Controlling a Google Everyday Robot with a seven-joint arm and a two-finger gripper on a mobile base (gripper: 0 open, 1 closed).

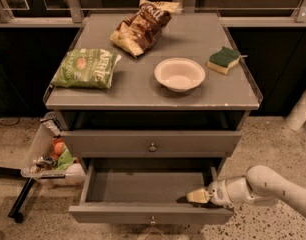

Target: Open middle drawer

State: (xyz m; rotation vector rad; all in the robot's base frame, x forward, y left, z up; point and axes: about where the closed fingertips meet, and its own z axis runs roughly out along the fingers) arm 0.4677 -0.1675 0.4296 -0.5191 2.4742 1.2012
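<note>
The middle drawer (143, 186) is a grey metal drawer with a small round knob (152, 219) on its flat front. It stands pulled well out of the grey cabinet (233, 134), and its shallow grey inside is bare. My gripper (198, 196) reaches in from the right on a white arm (265, 186). Its tan tip sits inside the drawer at the right front corner, just behind the drawer front. The shorter drawer above (152, 144) is pushed in, with its own knob showing.
On the cabinet top lie a green chip bag (85, 68), a brown chip bag (140, 26), a white bowl (179, 74) and a green-yellow sponge (224, 59). A clear bin of items (48, 156) hangs at the cabinet's left. A white post (300, 109) stands at right.
</note>
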